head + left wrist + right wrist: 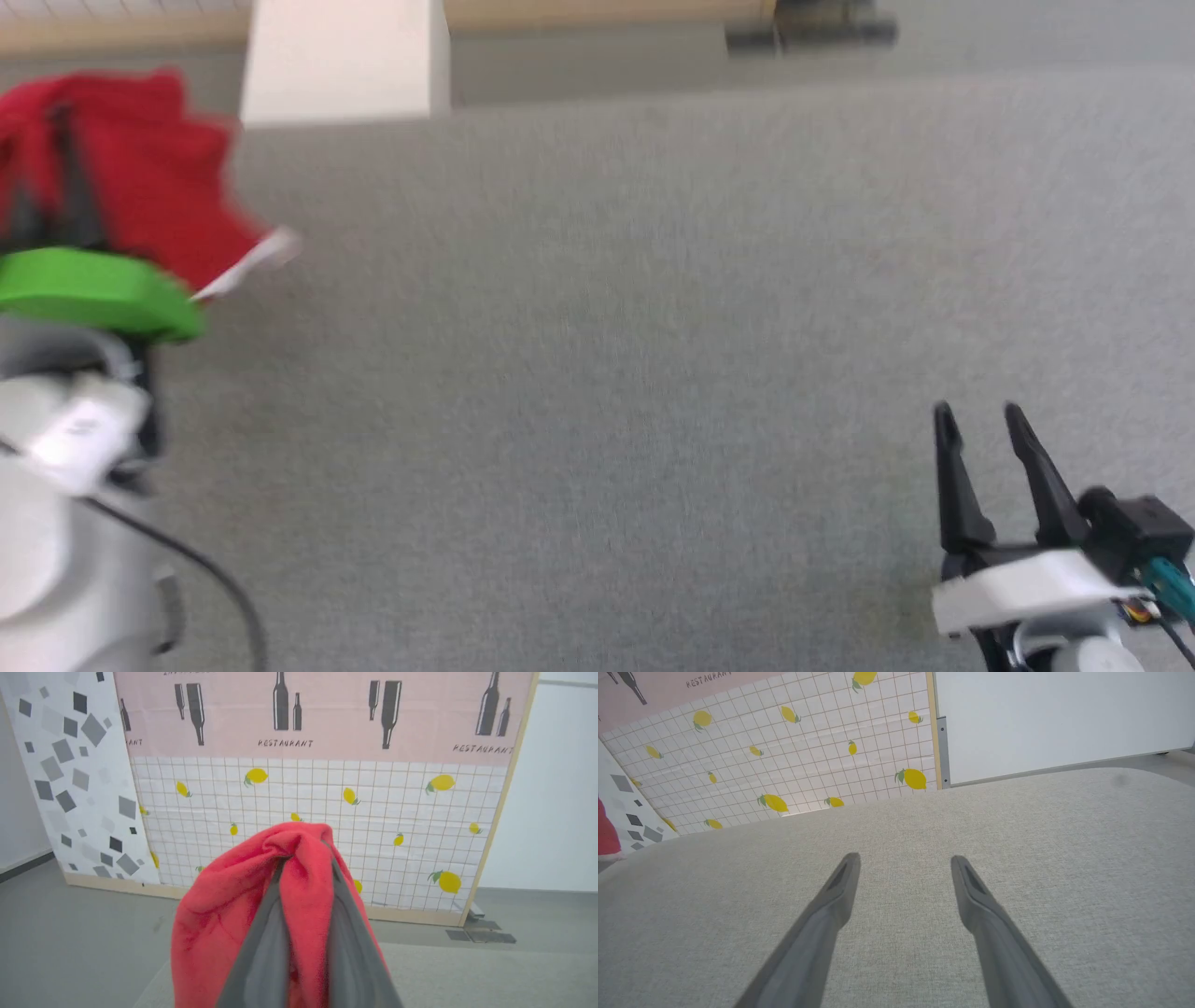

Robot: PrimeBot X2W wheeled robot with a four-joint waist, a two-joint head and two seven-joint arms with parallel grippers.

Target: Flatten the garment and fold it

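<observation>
grey surface [653,373], lemon-tile backdrop [303,798], red garment [215,914]

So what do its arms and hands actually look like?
The left hand and right hand each have two long dark tapering fingers. The left arm is pale grey, with a bright green collar and a black cable. Behind the right hand sit a white bracket and teal plug.

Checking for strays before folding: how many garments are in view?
1. The red garment is bunched between the left gripper's closed fingers, at the head view's upper left. The open right gripper holds nothing. Others could lie outside the frames.
</observation>
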